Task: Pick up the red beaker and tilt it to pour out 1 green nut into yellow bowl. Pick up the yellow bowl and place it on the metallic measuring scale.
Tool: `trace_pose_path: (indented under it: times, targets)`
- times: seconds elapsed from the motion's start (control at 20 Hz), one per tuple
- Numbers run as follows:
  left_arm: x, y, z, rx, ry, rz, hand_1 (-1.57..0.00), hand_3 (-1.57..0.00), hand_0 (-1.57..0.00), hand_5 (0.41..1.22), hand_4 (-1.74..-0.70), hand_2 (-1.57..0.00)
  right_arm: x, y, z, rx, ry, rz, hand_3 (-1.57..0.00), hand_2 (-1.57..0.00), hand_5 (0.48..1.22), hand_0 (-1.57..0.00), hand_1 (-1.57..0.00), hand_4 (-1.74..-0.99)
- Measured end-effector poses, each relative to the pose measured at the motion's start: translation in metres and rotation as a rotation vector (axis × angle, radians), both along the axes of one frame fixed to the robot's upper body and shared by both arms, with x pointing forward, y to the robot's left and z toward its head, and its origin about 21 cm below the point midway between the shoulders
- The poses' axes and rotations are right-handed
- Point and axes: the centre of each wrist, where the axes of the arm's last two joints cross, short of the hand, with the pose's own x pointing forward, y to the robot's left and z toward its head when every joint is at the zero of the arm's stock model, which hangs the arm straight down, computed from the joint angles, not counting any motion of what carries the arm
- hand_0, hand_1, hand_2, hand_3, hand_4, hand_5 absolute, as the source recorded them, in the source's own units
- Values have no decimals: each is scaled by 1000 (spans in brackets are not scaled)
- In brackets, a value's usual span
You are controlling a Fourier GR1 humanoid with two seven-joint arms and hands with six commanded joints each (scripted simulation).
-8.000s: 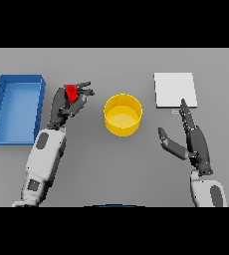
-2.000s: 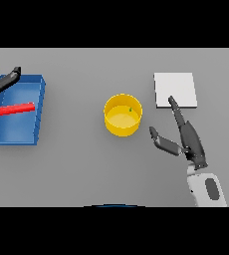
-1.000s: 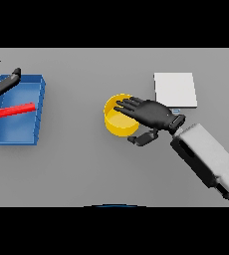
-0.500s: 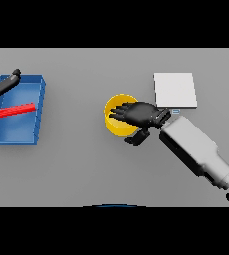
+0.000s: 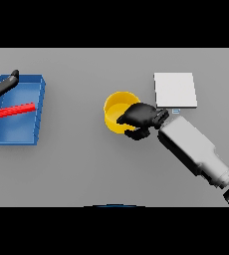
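Now the right hand (image 5: 139, 118) has its fingers curled over the near rim of the yellow bowl (image 5: 117, 107), mid-frame, just left of the scale (image 5: 174, 89). The bowl looks light and stiff; the rim seems the sensible hold. The left hand (image 5: 2, 84) rests open, far left.

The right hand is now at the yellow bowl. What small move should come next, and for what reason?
Probably a short lift of the yellow bowl straight up. The right hand has its fingers curled over the bowl's near-right rim, so the grip looks made, and the bowl rests on the grey table. The metallic scale lies apart, up and to the right, so the bowl must clear the table first.
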Motion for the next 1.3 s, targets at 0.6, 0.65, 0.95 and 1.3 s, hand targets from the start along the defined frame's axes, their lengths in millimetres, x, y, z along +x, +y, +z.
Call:
trace_pose_path:
  times: [0.6,0.65,0.95,1.3]
  targets:
    - [4,3,6,7,1,9,1,1,1,704,-778,1,5,-5,22,-4,27,-1,-1185,-1415,1209,-1522,-1520,-1724]
    - [2,2,3,6,2,-1,1,1,1,706,-775,1,4,-4,27,3,21,-6,-1173,-1440,1212,-1532,-1530,-1727]
    - [3,-2,5,-7,-1,-7,1,1,1,702,-782,1,4,-17,64,-6,-15,-53,-1215,-1433,1219,-1561,-1560,-1737]
    - [5,-3,11,-31,-8,-13,1,1,1,710,-812,1,-14,-28,83,-12,-82,-140,-1190,-1488,1220,-1538,-1569,-1740]
